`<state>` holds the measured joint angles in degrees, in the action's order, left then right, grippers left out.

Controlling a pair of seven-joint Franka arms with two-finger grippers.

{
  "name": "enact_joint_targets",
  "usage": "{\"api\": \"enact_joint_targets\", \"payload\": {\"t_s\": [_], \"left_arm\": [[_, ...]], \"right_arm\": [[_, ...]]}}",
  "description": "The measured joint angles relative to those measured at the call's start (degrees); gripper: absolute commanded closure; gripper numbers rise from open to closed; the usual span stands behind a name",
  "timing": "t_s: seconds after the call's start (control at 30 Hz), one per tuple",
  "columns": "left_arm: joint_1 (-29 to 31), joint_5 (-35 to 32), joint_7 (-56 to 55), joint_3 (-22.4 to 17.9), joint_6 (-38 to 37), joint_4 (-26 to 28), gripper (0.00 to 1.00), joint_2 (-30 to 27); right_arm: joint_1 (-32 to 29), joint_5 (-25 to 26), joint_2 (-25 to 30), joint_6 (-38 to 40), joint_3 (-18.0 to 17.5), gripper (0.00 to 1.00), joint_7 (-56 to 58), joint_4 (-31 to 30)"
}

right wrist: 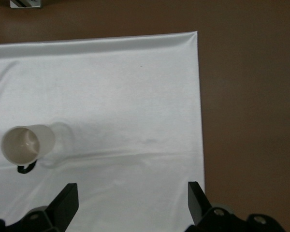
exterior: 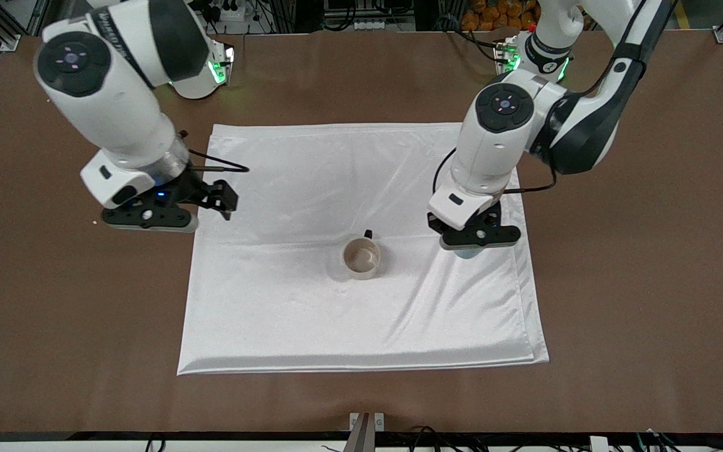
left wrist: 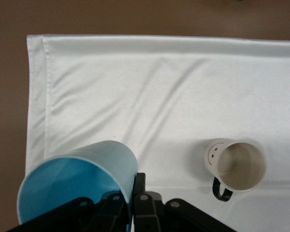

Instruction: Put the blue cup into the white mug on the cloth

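Observation:
The blue cup point(left wrist: 82, 171) is gripped by its wall in my left gripper point(left wrist: 134, 189), one finger inside and one outside. In the front view only a sliver of the cup point(exterior: 465, 253) shows under the left gripper point(exterior: 476, 243), which hangs over the cloth point(exterior: 311, 314) toward the left arm's end. The white mug point(exterior: 361, 257) stands upright and empty mid-cloth, black handle pointing away from the front camera; it also shows in the left wrist view point(left wrist: 235, 165) and the right wrist view point(right wrist: 27, 144). My right gripper point(exterior: 148, 221) is open and empty over the cloth's edge point(right wrist: 135, 87), fingers point(right wrist: 67, 199) wide apart.
The cloth lies on a brown table point(exterior: 637, 282). A black cable point(exterior: 220, 164) loops from the right wrist over the cloth's corner. A small metal bracket point(exterior: 366, 427) sits at the table's edge nearest the front camera.

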<state>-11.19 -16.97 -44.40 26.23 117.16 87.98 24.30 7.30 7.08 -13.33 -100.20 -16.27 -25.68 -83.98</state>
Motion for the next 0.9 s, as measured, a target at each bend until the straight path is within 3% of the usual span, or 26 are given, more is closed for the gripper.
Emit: {"api": "enact_joint_targets", "payload": {"t_s": [0.17, 0.4, 0.63, 0.9], "left_arm": [[-2.6, -0.1, -3.3, 0.2, -0.4, -4.1, 1.0, 4.5], [-5.1, -0.6, -7.7, 0.2, -0.5, -7.1, 1.0, 9.1], [-8.4, -2.0, -12.3, 0.3, -0.5, -9.5, 1.0, 13.2], [-14.4, -4.3, -16.6, -2.6, -0.5, -13.6, 1.0, 16.5]], "right_arm": [[-4.1, -0.2, 2.5, 2.1, 1.3, 0.0, 8.3, -0.3], [-4.9, -0.7, 5.3, 3.2, 6.9, 0.0, 17.3, -0.6], [-5.3, -8.8, 6.2, 4.4, 14.3, 0.0, 24.1, -0.7], [-5.6, -10.2, 6.2, 5.0, 18.7, 0.0, 27.1, -0.9]]}}
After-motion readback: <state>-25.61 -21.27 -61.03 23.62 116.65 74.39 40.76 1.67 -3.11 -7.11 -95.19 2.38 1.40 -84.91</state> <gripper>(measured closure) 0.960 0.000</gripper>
